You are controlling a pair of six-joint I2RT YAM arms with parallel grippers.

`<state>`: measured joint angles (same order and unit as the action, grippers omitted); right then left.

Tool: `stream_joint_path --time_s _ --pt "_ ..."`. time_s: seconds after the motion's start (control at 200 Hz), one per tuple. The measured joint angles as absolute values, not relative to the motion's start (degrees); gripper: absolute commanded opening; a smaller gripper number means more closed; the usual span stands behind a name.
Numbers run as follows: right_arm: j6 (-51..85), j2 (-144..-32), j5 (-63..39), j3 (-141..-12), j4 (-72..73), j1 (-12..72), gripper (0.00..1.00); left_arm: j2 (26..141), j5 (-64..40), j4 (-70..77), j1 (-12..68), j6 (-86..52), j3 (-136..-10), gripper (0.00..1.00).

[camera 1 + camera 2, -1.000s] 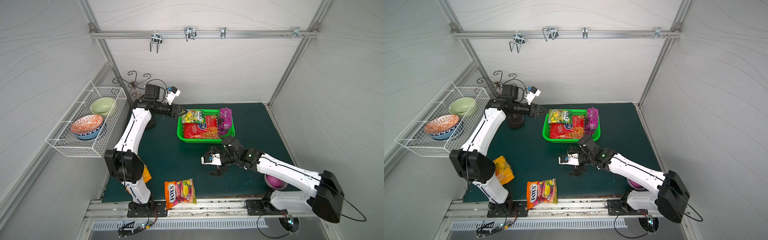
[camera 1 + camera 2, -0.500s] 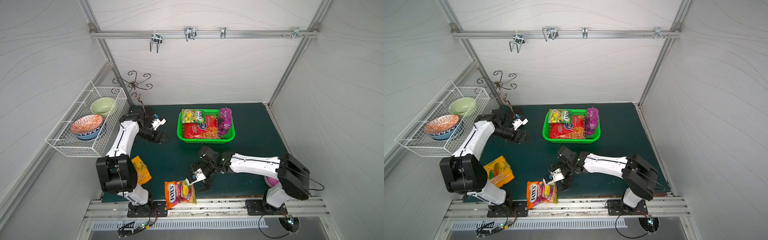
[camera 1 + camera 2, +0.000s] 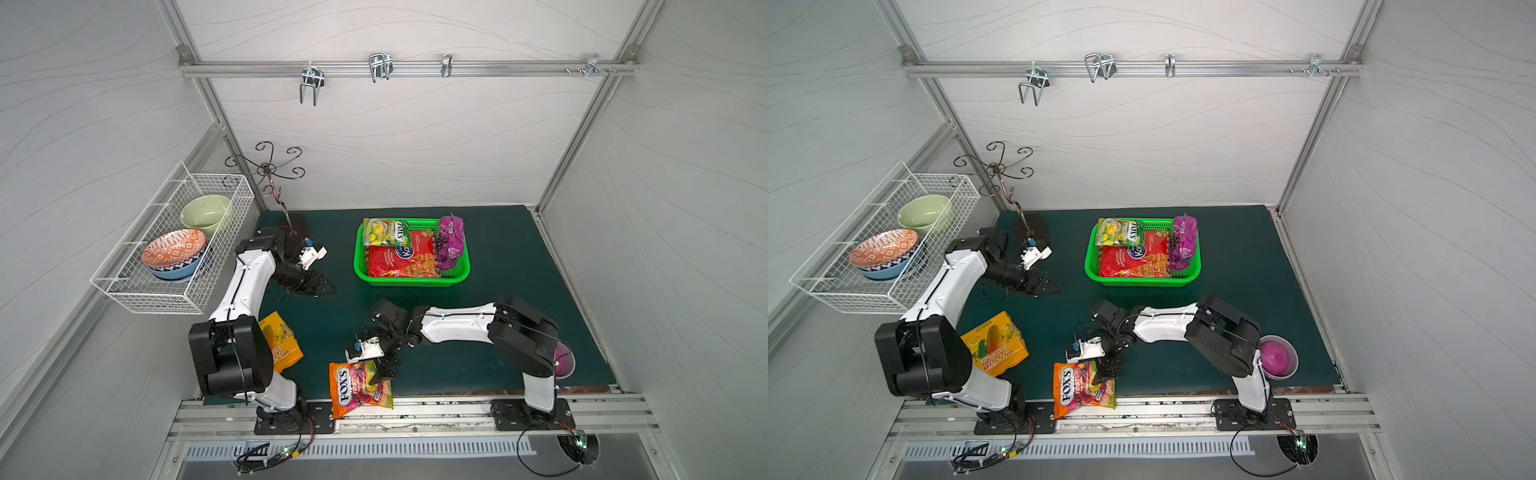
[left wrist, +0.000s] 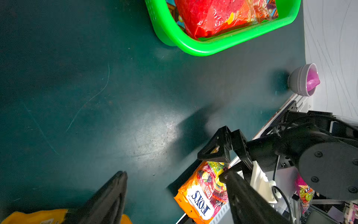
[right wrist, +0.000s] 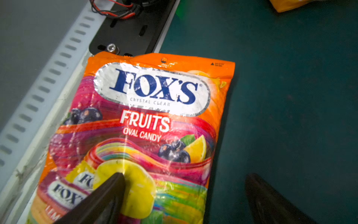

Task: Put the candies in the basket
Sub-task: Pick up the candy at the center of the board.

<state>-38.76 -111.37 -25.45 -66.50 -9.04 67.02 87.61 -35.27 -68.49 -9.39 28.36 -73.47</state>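
Poised with right gripper [image 3: 384,370] wide open over the FOX'S bag [image 3: 357,390] lying across the desk [image 3: 519,249] edge, well in front of the basket [image 3: 411,283]; risks shoving it off or pinching only slippery film.

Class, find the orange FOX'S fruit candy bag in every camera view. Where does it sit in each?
Both top views: bag at the table front edge, overhanging the metal rail.
Left wrist view: bag lying across the table's edge.
Right wrist view: bag fills much of the picture.
Shared landmark: the open right gripper over the bag's side edge.
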Motion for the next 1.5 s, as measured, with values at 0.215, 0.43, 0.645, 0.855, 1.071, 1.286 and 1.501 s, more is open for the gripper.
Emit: stream_joint_path --time_s 0.215,0.43,0.645,0.855,1.071,1.286,1.501 --pt "-34.6 -111.5 -22.1 -67.1 -7.7 60.5 0.84 87.6 -33.9 -67.6 -9.4 27.4 -72.3 0.85" --pt "-30.4 -112.0 -19.7 -68.3 -6.8 52.9 0.86 87.6 -33.0 -65.9 -9.4 25.5 -70.2 0.85" --pt "-23.2 -108.3 -21.6 -64.5 -6.1 51.0 0.9 87.6 -37.4 -67.1 -9.1 30.4 -68.3 0.86" --pt "-21.8 -98.1 -24.2 -57.2 -8.4 50.8 0.84 88.0 -39.2 -68.1 -6.8 38.9 -63.2 0.99" --pt "-20.9 -98.8 -27.2 -56.7 -14.1 49.3 0.64 87.8 -37.7 -64.1 -3.0 41.4 -57.5 0.99" --pt "-24.4 -97.2 -26.4 -52.4 -14.1 48.4 0.66 85.1 -34.6 -59.1 1.5 42.6 -51.8 0.99" --pt "-31.0 -97.2 -18.9 -47.0 -5.6 49.2 0.68 84.8 -32.4 -54.8 5.6 41.8 -50.5 0.99"
